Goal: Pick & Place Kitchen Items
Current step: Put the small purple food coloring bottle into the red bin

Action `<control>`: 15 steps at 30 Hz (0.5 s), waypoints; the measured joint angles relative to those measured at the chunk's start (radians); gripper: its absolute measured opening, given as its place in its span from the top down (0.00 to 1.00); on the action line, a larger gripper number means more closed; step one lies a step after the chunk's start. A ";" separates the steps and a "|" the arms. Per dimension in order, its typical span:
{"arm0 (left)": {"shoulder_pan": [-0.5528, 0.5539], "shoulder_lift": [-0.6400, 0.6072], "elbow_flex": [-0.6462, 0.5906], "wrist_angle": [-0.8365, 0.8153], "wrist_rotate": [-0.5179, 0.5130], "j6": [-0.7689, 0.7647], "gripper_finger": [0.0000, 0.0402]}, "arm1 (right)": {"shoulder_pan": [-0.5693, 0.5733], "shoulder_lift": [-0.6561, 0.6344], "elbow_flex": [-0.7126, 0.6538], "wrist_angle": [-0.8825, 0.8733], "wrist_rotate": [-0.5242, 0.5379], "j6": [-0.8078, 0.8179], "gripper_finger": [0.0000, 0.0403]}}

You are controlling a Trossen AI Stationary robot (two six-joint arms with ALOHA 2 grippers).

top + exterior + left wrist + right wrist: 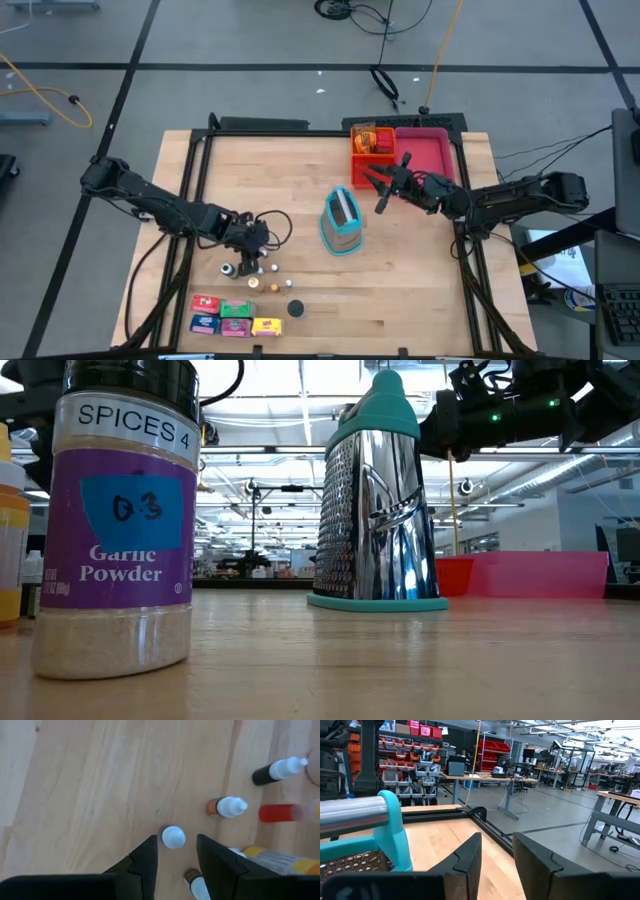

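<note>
My left gripper (pixel 176 840) (pixel 250 250) is open and points down over the cluster of tiny spice bottles. Its fingers stand on either side of an upright white-capped bottle (pixel 173 837) without touching it. Other small bottles lie nearby: a brown one (pixel 226 807), a black one (pixel 279 770) and a red one (pixel 280 812). Small red, green, blue and yellow boxes (pixel 235 316) and a black piece (pixel 296 309) sit near the table's near edge. My right gripper (pixel 380 190) (pixel 497 850) is open and hovers by the grater's far right side.
A teal-and-steel grater (pixel 341 222) (pixel 378 500) stands mid-table. An orange tray (pixel 372 148) and a pink tray (pixel 425 150) sit at the far edge. A garlic powder jar (pixel 120 520) stands close to the low camera. Bare wood lies right of the boxes.
</note>
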 joint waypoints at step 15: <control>0.000 0.000 -0.091 0.133 0.000 -0.035 0.66 | 0.000 0.000 0.000 0.000 0.000 0.000 0.75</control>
